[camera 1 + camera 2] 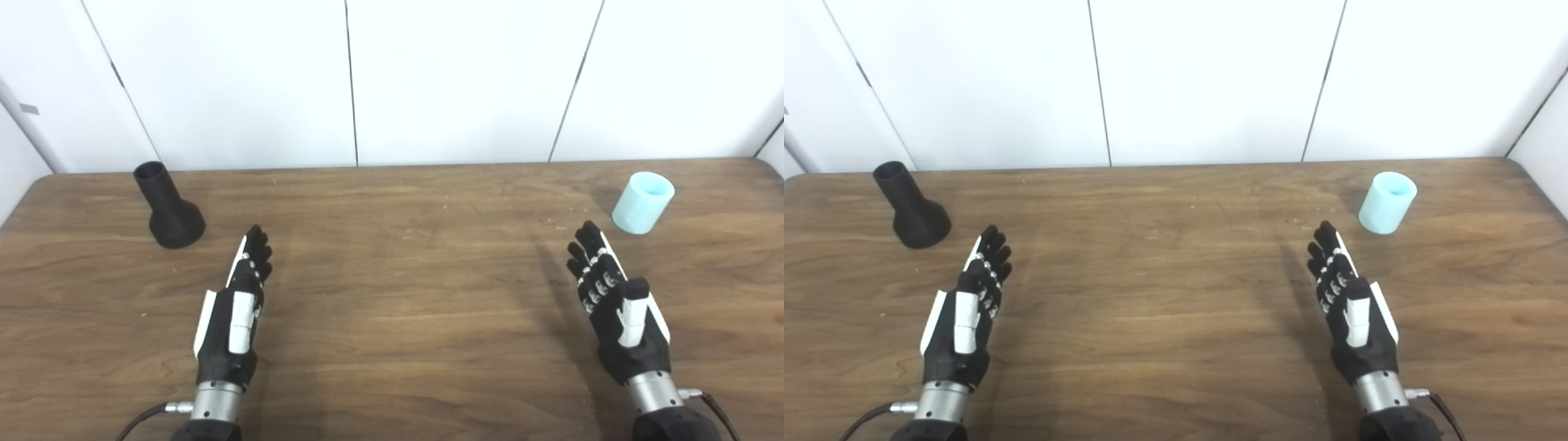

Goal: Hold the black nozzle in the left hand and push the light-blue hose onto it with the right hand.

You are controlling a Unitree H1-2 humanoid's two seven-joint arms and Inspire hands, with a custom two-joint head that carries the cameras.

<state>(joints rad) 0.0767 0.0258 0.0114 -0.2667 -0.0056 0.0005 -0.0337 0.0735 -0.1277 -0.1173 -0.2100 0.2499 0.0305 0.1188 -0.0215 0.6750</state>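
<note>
hands come first, near the bottom edge: the left hand (pixel 236 306) and the right hand (pixel 615 306) are both held well above the table (pixel 404 294), fingers stretched out and a little apart, holding nothing. further away, the black nozzle (pixel 166 205) stands on its wide base at the far left, narrow mouth up and leaning slightly; the light-blue hose (pixel 642 202) (a short tube) stands near the far right, just beyond the right fingertips. i judge that the nozzle may tip or slide if the left hand meets its slim neck from the side, and the light hose may topple or roll when touched. the wood surface is brown, with small crumbs. behind it rise plain white wall panels (pixel 465 79) with dark seams.
</note>
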